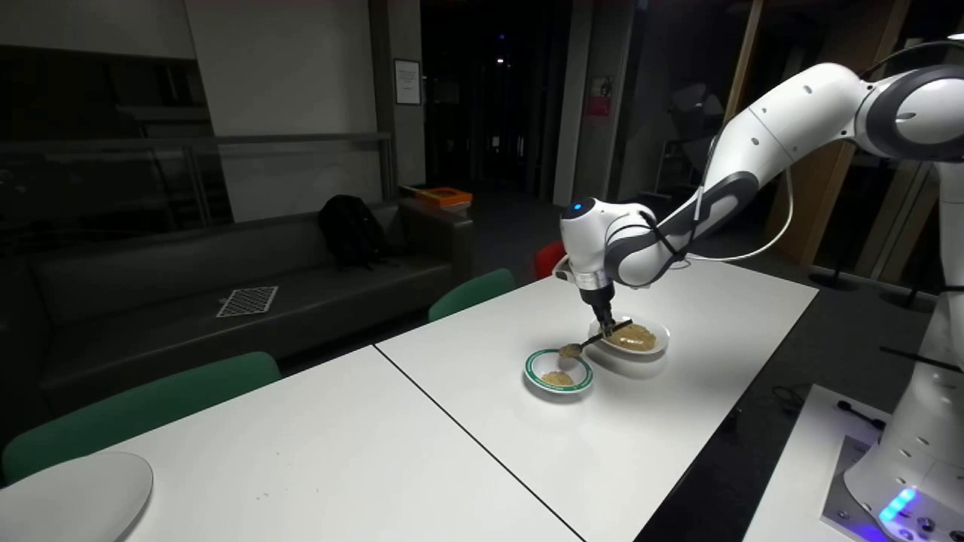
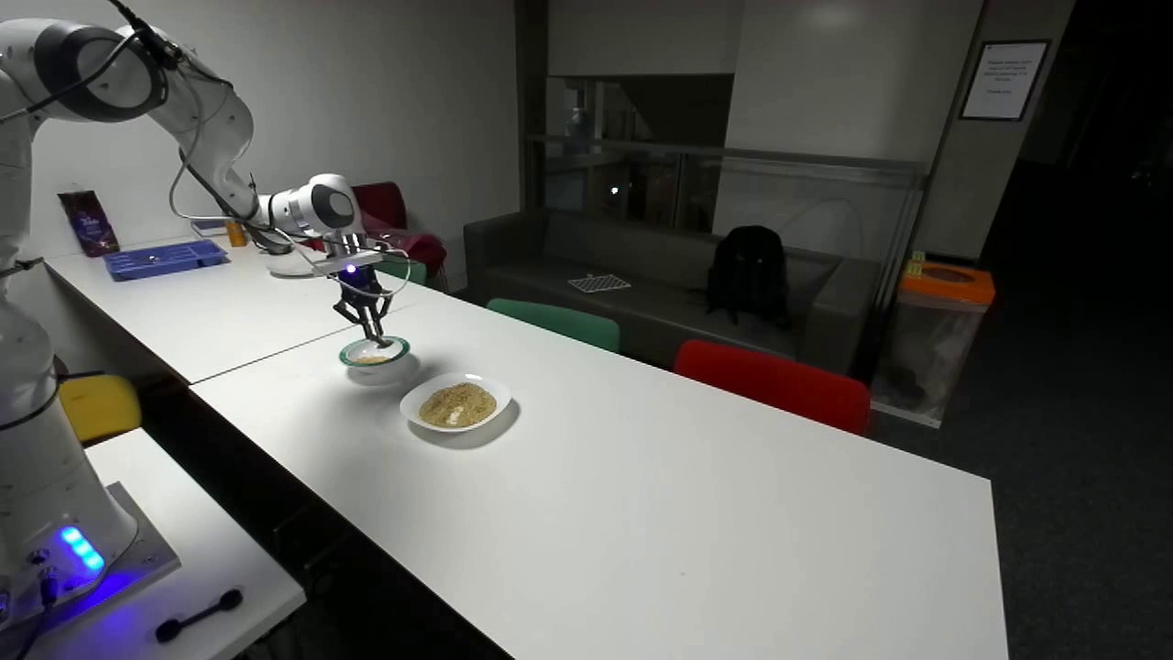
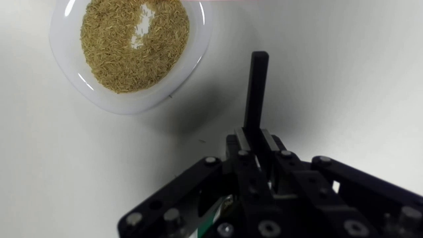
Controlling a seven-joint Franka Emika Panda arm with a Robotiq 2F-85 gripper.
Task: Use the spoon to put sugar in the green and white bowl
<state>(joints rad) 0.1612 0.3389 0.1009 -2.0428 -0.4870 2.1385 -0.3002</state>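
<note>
At the left in an exterior view we have a pale plate (image 1: 75,497) on the white table (image 1: 324,444), only partly in view. Behind the table stand a green chair (image 1: 143,399) and a dark sofa (image 1: 151,280) with a black backpack (image 1: 352,229) on it. Next comes the green and white bowl (image 1: 544,364), upright, with a small tan heap of sugar (image 1: 557,379) inside. The spoon (image 1: 592,341) is in the air, its head carrying sugar just at the bowl's rim; whether the two touch, we cannot tell. We find the gripper (image 1: 607,330) clamped on the spoon's dark handle, whose end juts out past the grip in the wrist view. A little further right sits the white dish (image 1: 661,345), with a wider spread of sugar, slender tan grains in the wrist view. At the far right stands the robot's arm (image 1: 809,113).
</note>
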